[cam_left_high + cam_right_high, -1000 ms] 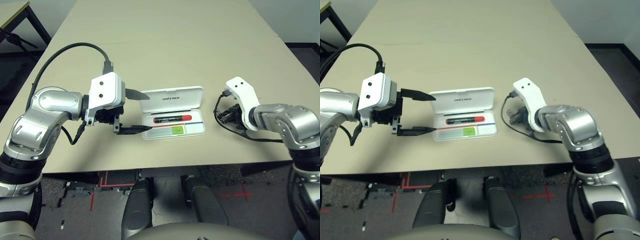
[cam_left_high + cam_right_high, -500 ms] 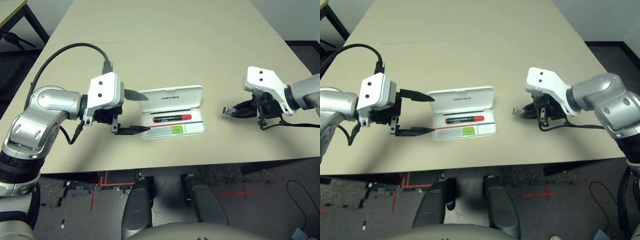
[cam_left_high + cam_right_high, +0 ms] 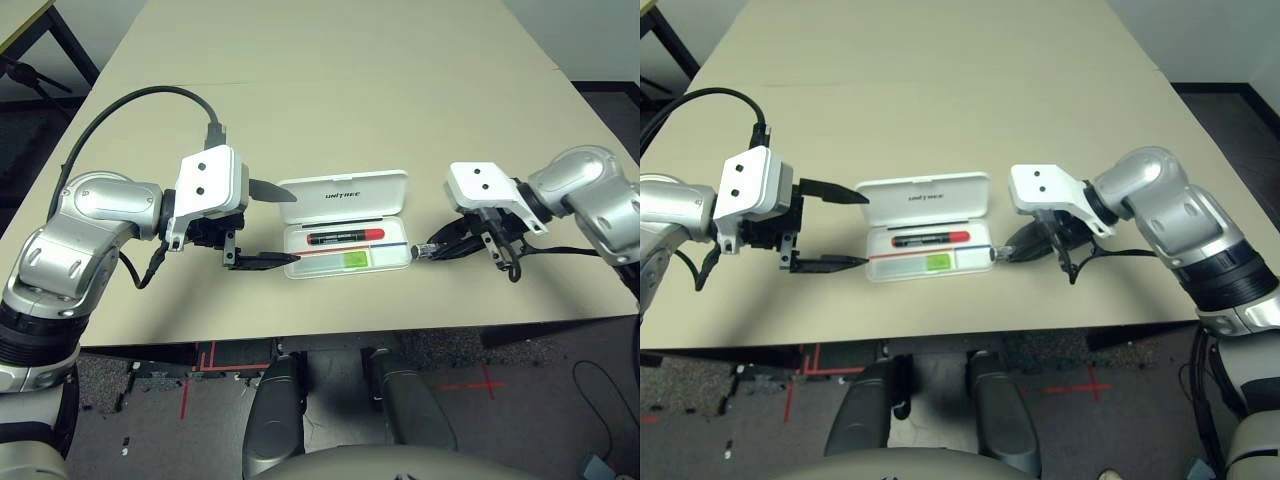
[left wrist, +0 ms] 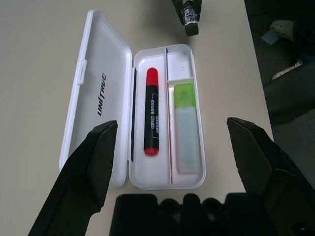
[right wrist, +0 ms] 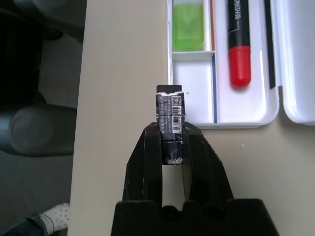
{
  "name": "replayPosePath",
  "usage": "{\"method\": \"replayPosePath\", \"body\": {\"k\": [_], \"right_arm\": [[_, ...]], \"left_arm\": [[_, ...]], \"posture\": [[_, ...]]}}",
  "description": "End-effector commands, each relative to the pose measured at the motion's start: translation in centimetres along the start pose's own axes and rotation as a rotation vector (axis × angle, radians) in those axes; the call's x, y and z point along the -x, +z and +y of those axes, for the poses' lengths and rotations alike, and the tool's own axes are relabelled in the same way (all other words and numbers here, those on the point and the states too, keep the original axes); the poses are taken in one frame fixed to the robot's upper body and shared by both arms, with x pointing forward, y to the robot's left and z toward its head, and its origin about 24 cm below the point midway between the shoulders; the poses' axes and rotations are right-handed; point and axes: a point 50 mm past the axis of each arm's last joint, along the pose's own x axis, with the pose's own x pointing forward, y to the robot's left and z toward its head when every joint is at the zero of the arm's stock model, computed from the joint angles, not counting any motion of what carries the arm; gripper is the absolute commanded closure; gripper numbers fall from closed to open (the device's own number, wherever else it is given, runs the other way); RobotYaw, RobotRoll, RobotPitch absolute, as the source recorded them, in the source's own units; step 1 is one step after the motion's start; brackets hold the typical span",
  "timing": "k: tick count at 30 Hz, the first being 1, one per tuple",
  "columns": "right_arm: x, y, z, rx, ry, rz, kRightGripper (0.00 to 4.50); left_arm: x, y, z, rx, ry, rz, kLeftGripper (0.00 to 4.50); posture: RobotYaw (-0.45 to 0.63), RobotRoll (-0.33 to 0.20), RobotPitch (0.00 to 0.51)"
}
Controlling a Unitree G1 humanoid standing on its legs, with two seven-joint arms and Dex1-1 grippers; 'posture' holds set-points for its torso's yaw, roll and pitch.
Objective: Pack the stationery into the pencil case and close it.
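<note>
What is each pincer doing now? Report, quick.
Left pincer: open, holding nothing.
Right pincer: shut on a small black labelled piece.

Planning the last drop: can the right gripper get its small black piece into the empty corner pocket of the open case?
Probably yes. The right gripper holds the small black piece just outside the case; its lid lies open and the corner pocket is bare.

pencil case (image 4: pixel 106 98): smooth, shiny white plastic
table (image 3: pixel 350 90): flat, dull tan top
left gripper (image 4: pixel 172 162) fingers (image 4: pixel 91 167): dull black plastic
</note>
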Motion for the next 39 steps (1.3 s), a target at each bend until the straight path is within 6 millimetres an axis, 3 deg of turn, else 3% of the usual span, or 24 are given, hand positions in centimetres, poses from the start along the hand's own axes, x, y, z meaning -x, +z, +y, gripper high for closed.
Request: {"method": "replayPosePath", "body": {"k": [1,13,32,33,39], "right_arm": [[-0.4,0.0,-0.5,0.036,-0.010,0.022,4.22],[-2.6,0.3,-1.8,0.105,-0.073,-0.003,4.22],[-3.8,0.5,-1.9,0.138,-0.103,-0.051,4.22],[-3.8,0.4,-2.0,0.146,-0.106,-0.050,3.48],[-3.4,0.7,-1.9,0.150,-0.125,-0.073,1.30]], "left_arm": [[0.1,0.1,-0.5,-0.004,-0.007,0.017,0.00],[0.0,0.0,-0.8,0.002,0.005,0.024,0.00],[0.1,-0.1,-0.6,-0.002,0.010,0.026,0.00],[0.1,-0.1,-0.6,-0.002,0.010,0.026,0.00],[0.1,-0.1,-0.6,-0.002,0.009,0.024,0.00]], "posture": [[-0.03,0.000,0.197],[-0.02,0.000,0.192],[-0.02,0.000,0.181],[-0.02,0.000,0.181],[-0.02,0.000,0.181]]}}
